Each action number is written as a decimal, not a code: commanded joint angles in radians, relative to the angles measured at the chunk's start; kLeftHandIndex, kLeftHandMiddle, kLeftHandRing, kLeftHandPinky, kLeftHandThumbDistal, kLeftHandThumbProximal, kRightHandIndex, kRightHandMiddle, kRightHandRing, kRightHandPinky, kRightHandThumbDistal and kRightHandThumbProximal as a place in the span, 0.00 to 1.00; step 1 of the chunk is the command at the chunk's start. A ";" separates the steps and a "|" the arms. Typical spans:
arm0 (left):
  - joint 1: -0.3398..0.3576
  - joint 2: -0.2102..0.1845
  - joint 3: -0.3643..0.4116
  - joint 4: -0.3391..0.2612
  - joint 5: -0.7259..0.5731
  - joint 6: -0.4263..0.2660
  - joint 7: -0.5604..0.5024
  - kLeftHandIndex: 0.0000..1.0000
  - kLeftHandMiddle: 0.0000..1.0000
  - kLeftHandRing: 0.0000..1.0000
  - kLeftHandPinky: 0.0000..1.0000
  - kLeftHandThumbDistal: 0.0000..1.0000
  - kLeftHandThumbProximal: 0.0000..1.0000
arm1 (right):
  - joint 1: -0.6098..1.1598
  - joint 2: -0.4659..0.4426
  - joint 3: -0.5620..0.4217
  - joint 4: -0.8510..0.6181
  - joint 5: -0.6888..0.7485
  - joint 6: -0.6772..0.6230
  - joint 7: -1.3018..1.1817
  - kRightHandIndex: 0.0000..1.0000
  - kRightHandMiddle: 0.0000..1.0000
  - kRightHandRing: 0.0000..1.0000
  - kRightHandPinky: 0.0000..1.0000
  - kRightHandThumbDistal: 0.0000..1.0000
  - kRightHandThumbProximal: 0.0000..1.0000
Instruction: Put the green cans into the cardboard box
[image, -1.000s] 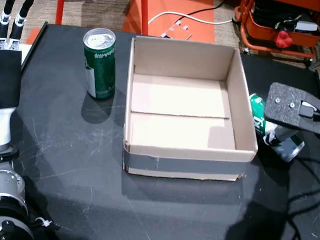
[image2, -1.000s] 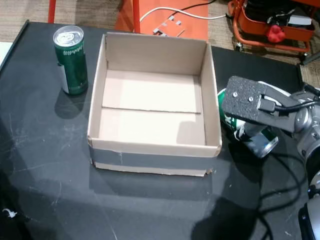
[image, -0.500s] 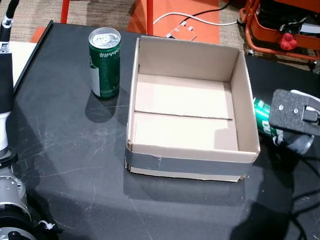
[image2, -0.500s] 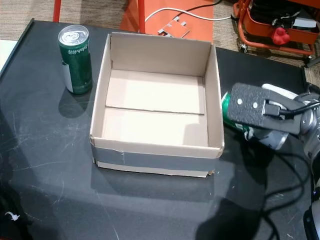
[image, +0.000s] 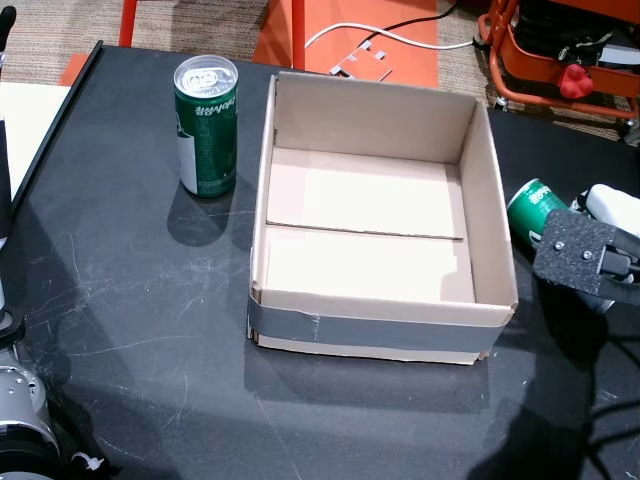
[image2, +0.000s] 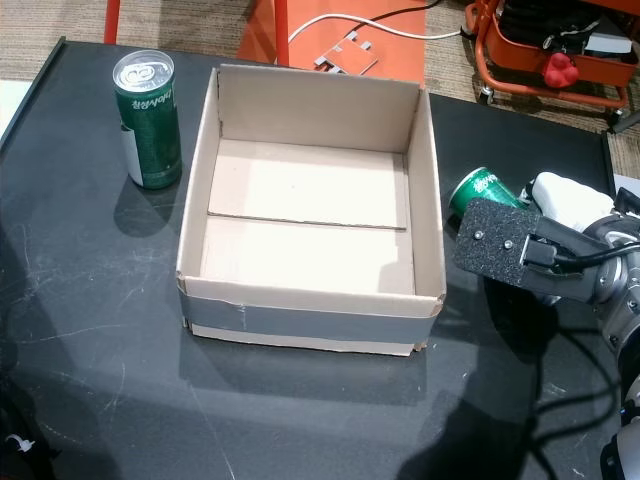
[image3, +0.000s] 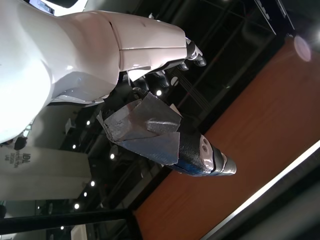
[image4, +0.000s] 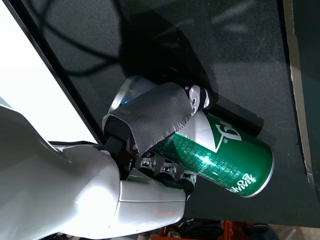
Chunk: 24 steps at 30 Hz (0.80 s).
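Observation:
One green can (image: 206, 125) (image2: 148, 120) stands upright on the black table, just left of the open cardboard box (image: 370, 325) (image2: 310, 315), which holds nothing. A second green can (image: 533, 207) (image2: 478, 192) (image4: 220, 150) is tilted, top end up and toward the box's right wall, with my right hand (image: 590, 255) (image2: 540, 245) (image4: 150, 135) shut on it. The taped thumb lies across the can's side. My left hand (image3: 150, 110) shows in the left wrist view and at the left edge of the head view, raised against the ceiling, fingers apart and holding nothing.
An orange cart (image: 560, 60) stands beyond the table's back right corner. A white cable (image: 370, 35) lies on an orange mat behind the box. Shadows of cables (image2: 540, 400) fall over the table's right front. The table's left edge (image: 60, 110) borders a white surface.
The right hand has closed on the can beside the box. The left hand has mostly left the head view at the upper left.

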 joint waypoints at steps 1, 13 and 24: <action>-0.002 0.006 -0.004 0.022 0.000 -0.018 -0.007 0.81 0.87 1.00 1.00 0.94 0.42 | 0.054 0.001 -0.004 0.035 0.000 0.025 0.030 0.24 0.25 0.29 0.35 0.54 0.00; -0.042 0.012 -0.006 0.109 0.007 -0.015 -0.002 0.81 0.86 1.00 1.00 0.94 0.37 | 0.008 -0.021 -0.029 0.032 0.013 0.027 0.031 0.19 0.22 0.28 0.31 0.53 0.00; -0.065 0.028 -0.030 0.175 0.036 -0.014 0.035 0.76 0.84 0.96 1.00 1.00 0.32 | -0.077 -0.062 -0.054 0.023 0.017 0.008 0.030 0.17 0.21 0.29 0.36 0.51 0.00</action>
